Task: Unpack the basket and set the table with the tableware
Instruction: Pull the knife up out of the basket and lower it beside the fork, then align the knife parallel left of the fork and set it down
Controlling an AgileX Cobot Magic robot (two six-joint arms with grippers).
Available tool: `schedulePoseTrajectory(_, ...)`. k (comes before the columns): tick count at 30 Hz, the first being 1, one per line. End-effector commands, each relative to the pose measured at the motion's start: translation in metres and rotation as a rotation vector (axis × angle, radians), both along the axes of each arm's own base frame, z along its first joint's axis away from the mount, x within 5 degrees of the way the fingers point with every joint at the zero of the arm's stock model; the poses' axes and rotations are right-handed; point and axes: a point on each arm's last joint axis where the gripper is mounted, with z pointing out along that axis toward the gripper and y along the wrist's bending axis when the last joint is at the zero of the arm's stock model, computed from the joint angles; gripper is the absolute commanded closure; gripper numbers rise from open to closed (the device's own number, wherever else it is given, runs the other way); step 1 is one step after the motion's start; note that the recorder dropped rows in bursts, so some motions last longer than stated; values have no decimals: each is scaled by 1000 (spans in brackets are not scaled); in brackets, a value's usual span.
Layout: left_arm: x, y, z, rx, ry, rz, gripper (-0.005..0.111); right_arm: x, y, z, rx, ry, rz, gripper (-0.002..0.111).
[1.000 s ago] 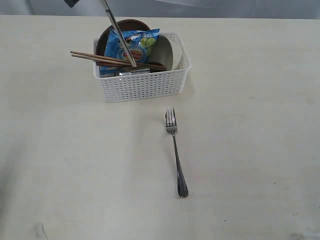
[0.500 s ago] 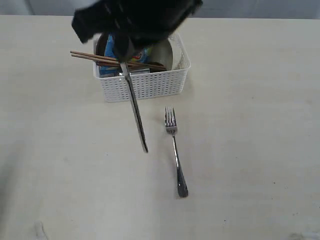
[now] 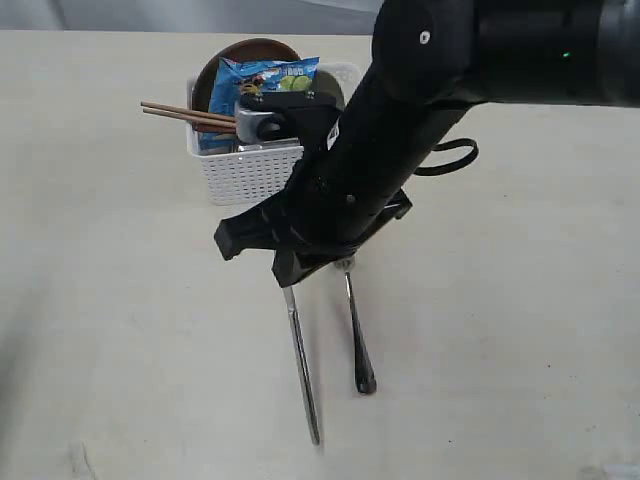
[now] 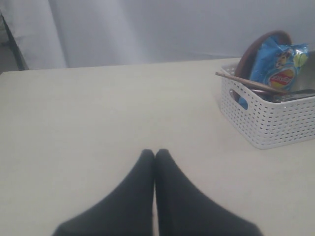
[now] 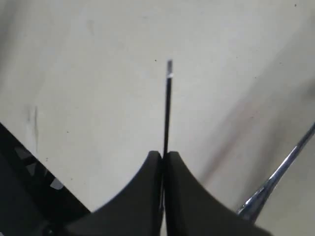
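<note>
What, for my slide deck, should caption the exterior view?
Right gripper holds a knife beside the fork, near the white basket.

fork (image 3: 355,335) tines hidden, basket (image 3: 245,172) half hidden

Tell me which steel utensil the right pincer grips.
The knife, clamped in the right pincer; the fork lies loose on the table beside it.

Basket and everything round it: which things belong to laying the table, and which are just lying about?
Part of the job: basket; knife, held by the right pincer; fork, on the table; chopsticks and brown plate, in the basket.

Just lying about: blue chip bag, also in the basket.
</note>
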Motion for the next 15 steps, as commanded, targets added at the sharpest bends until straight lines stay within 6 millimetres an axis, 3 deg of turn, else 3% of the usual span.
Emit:
schedulePoseTrajectory(1, 0, -1, 1, -3, -13, -8, 107, 18, -3, -17, 56, 55, -25, 109)
schedulePoseTrajectory(15, 0, -1, 1, -3, -13, -8, 107, 49, -16, -62, 32, 77, -65, 109)
